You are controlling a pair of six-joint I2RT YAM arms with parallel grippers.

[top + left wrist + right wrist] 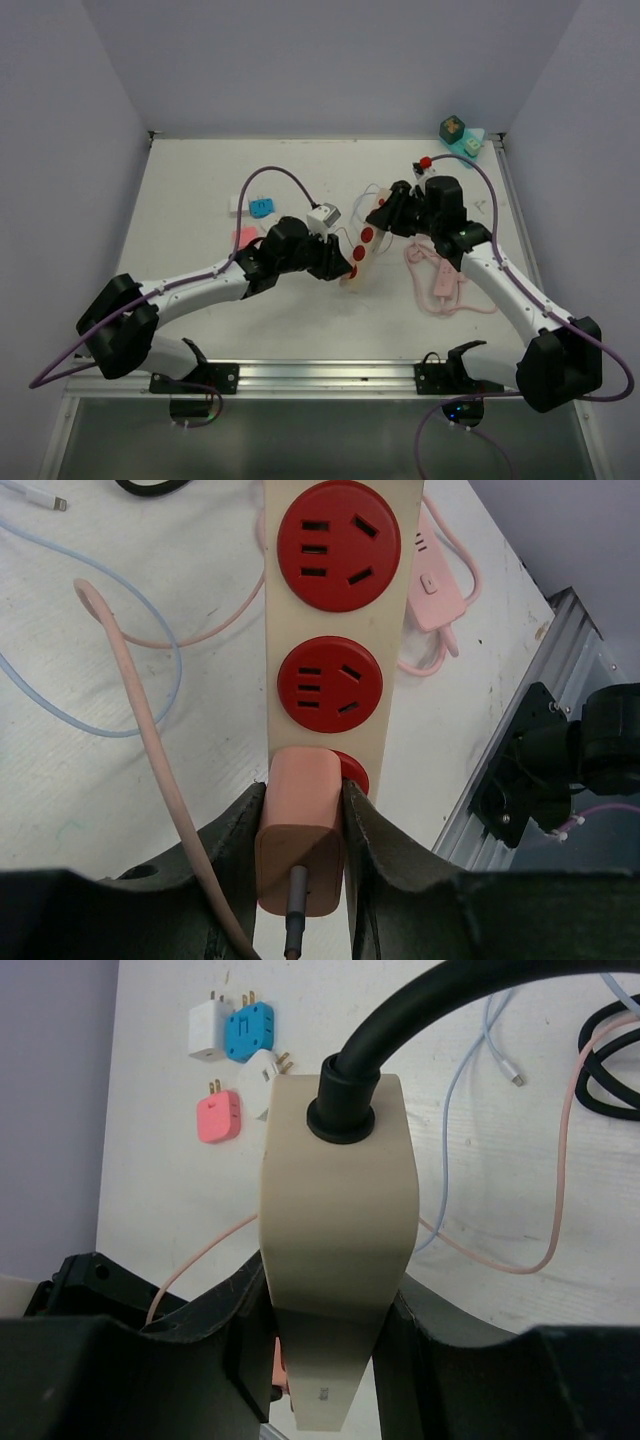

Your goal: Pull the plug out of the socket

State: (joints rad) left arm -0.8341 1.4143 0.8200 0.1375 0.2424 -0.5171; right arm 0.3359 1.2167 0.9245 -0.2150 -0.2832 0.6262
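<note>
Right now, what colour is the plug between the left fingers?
The plug is peach-pink; clearest in left wrist view.

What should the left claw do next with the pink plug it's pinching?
Probably pull straight back. The left claw is shut on the salmon-pink plastic plug, seated in the end red round socket of the beige plastic power strip, whose cable end the right claw clamps steady.

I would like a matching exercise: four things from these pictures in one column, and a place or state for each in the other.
1. pink plug
2. power strip
3. blue adapter
4. black cable

A. lying loose on the table
B. gripped by the left hand
C. entering the strip's end
D. clamped by the right hand

Pairs: 1-B, 2-D, 3-A, 4-C.
</note>
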